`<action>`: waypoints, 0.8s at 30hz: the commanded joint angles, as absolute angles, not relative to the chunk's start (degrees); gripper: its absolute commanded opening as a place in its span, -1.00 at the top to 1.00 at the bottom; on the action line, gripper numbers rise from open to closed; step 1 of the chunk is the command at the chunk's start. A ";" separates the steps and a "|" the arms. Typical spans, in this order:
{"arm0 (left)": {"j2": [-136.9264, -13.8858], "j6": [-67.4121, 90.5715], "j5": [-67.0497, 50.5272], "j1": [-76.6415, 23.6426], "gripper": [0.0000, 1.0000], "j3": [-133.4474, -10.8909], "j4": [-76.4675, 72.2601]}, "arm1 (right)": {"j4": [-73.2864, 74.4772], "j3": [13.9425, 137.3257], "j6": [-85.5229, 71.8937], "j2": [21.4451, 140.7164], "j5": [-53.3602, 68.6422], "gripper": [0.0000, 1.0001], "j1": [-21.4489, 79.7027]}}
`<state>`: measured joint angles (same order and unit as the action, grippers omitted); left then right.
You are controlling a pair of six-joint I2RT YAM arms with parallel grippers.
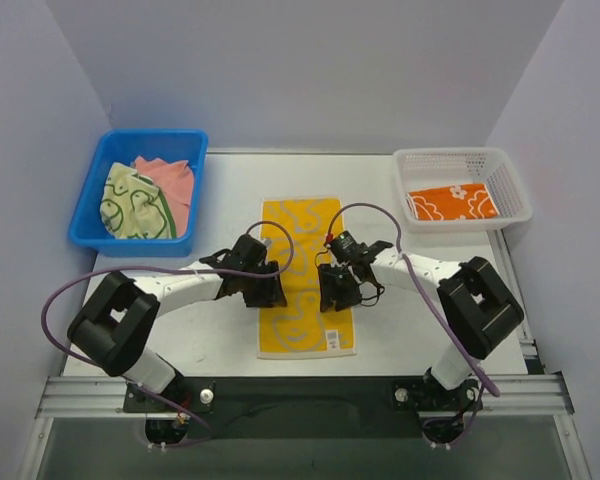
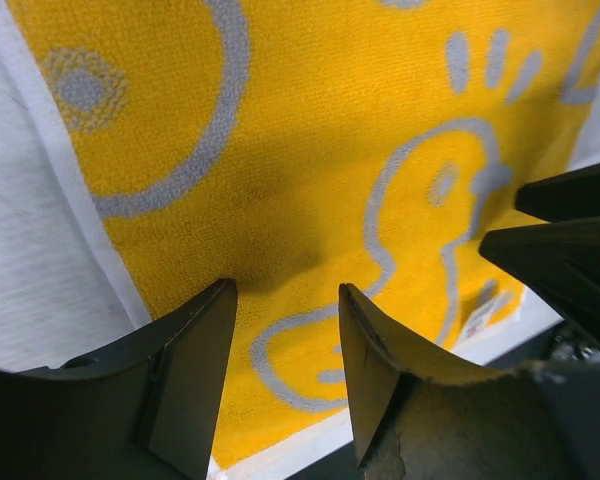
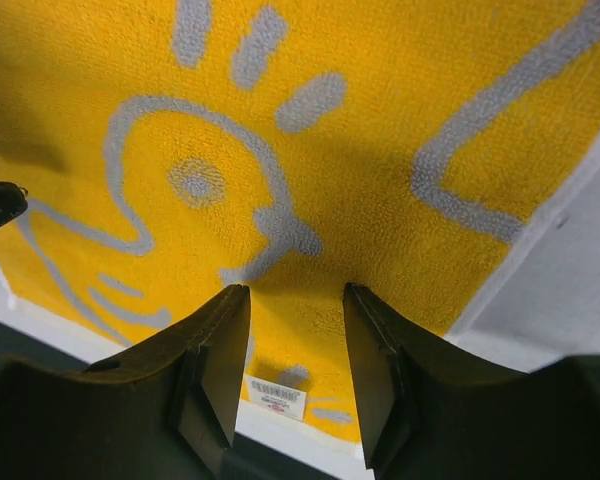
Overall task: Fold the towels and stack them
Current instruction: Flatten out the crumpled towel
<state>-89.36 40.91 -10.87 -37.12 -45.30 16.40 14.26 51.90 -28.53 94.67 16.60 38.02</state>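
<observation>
Both pairs of jaws stand parted with nothing between them: the left gripper point(image 1: 265, 290) and the right gripper point(image 1: 338, 290) are pointed down over the cloth but have no hold on it (whether the fingertips touch the pile, I cannot tell).

The white table point(image 1: 230, 200) carries everything. Flat in its middle, running lengthwise away from the arms, lies the yellow towel point(image 1: 300, 225) with its grey duck print. It is probably spread out this way so each arm can take one long side for the first fold. To the far left sits the blue bin point(image 1: 90, 215), to the far right the white basket point(image 1: 460, 153). Judging by their contents, the bin is the supply and the basket is where finished pieces go. In the bin the green towel point(image 1: 130, 205) and the pink towel point(image 1: 175, 180) lie crumpled together, and in the basket the orange towel point(image 1: 450, 203) lies neat and flat.

The left wrist view shows the left gripper point(image 2: 285, 300) over the near part of the yellow towel, just inside its left edge. The right wrist view shows the right gripper point(image 3: 296, 300) just inside the right edge, with the small label point(image 3: 275, 395) on the near hem directly below its fingers. Neither edge lies between the jaws yet, so I judge the fold has not begun.
</observation>
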 commanded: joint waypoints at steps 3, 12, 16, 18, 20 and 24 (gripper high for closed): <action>-86.23 47.37 -16.43 -39.72 -0.13 -35.78 17.14 | 22.84 47.03 -27.33 91.06 20.38 0.14 38.14; -71.82 48.17 -8.81 -44.47 -0.26 -36.55 26.71 | 29.26 45.25 -25.41 82.98 24.61 0.08 38.14; -69.95 40.73 -1.16 -41.76 -0.33 -44.80 31.98 | 32.34 53.68 -21.64 80.60 21.54 -0.04 36.66; -71.97 35.19 2.01 -38.08 -0.36 -51.63 33.39 | 32.96 59.48 -20.13 81.73 19.61 -0.04 33.41; -76.62 31.31 6.04 -36.31 -0.37 -56.75 33.84 | 32.96 63.52 -17.95 84.27 18.81 -0.06 29.38; -88.64 22.17 10.72 -32.70 -0.37 -68.27 33.57 | 32.61 75.55 -12.93 90.78 14.60 -0.14 26.99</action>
